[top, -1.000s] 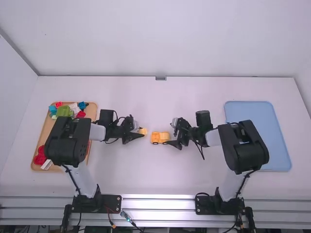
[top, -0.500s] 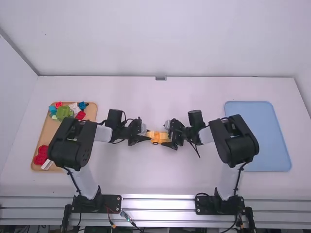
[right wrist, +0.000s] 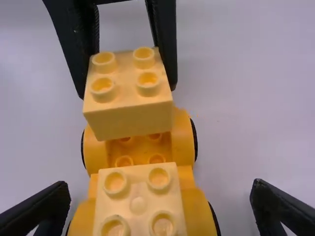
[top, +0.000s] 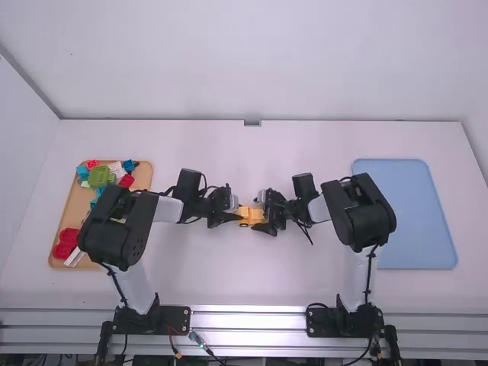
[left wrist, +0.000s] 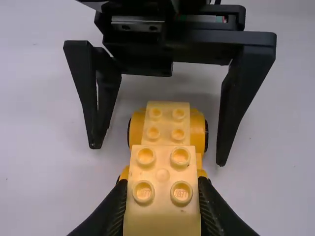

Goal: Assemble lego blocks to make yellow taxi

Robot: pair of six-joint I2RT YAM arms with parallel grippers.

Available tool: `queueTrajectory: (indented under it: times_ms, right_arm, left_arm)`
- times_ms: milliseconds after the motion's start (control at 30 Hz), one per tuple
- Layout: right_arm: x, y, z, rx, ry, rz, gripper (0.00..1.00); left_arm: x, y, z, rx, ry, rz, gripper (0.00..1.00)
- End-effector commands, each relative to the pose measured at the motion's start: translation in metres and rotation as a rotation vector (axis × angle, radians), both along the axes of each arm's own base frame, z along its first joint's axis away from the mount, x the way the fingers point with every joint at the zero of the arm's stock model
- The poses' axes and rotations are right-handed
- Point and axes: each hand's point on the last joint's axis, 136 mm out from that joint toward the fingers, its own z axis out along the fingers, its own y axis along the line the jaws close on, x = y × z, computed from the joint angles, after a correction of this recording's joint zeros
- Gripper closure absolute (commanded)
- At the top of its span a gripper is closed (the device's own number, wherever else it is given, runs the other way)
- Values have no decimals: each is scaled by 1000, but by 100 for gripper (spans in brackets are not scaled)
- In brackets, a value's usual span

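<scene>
- You have the white table (top: 236,267) running out on the near and far sides of the yellow car base (right wrist: 184,137), which sits around the table's middle, well apart from the far edge and the side edges.
- On your left is the wooden tray (top: 71,206), with red, blue, green and white blocks (top: 100,174); on your right is the light-blue mat (top: 419,213). Both lie well apart from the car base.
- Between your two grippers the room is tight: they face each other just beside one another over the car base.
- Your left arm (top: 114,229) bends over the tray's right side, then reaches right to the middle. Your right arm (top: 358,213) bends over the mat's left edge, then reaches left.
- Your left gripper (top: 239,213) is clamped on a yellow brick (left wrist: 162,216), studs up, over the left end of the car base; you cannot tell whether the two touch.
- Your right gripper (top: 264,214) has its fingers wide apart, one to the near side and one to the far side of the car base's right end.
- Between those fingers, the second yellow brick (right wrist: 140,196) sits on the car base's right end, studs up.
</scene>
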Motion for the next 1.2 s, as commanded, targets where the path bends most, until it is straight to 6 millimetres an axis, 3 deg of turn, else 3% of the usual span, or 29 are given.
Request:
queueTrajectory:
  times_ms: [0,100,533,867,1167]
  right_arm:
    - [-2,3,1,21,-10,32,9]
    - [-4,2,0,19,-12,37,18]
    - [-7,1,-2,10,-7,49,40]
    - [-9,0,-4,3,4,48,41]
    - [-8,1,-3,4,1,48,41]
  left_arm:
    - [2,-4,12,-16,-26,-11,98]
    - [2,-4,12,-16,-27,-12,98]
    - [0,-10,4,-8,-24,-26,98]
    - [4,-14,-8,11,40,-32,98]
    - [-7,-15,-9,-5,54,-68,95]
